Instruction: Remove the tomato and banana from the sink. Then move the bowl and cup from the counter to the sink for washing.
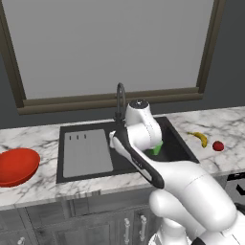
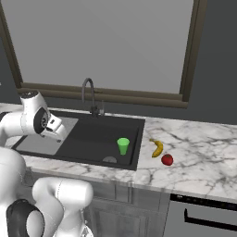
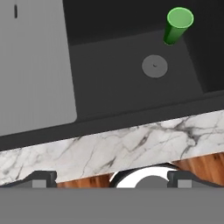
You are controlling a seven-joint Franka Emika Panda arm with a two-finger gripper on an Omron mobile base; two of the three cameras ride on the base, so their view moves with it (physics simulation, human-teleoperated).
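Gripper (image 3: 112, 183): jaws spread as wide as they go, nothing between them. It hangs over the front lip of the sink (image 3: 131, 118), looking down past the marble edge into the basin.

Cup (image 3: 178, 24): green, tapered, upright on the basin floor at the right rear corner, close to the right wall and a little beyond the drain (image 3: 154, 66). Already in place.

Banana (image 2: 157, 148) and tomato (image 2: 167, 159): both on the counter (image 2: 199, 152) just right of the sink's right edge, tomato nearer the front edge, close to the banana but apparently not touching it. Out of the sink, so that part looks done.

Bowl (image 1: 16, 165): red-orange, wide, shallow, on the counter well left of the sink, beyond the grey drainboard (image 1: 88, 153), near the front edge. By my reading the one item left to move.

Handling judgement on the bowl:
- Looks rigid and glossy, so likely slippery under the finger pads; probably light for its width.
- Too wide to span across, I expect. Take the rim: one finger inside the wall, one outside, at the side nearest the sink.
- A rim pinch is off-centre, so the bowl may tip or swing once lifted; keep it level and low.
- Lower it onto the basin floor left of the cup so as not to knock the cup over.
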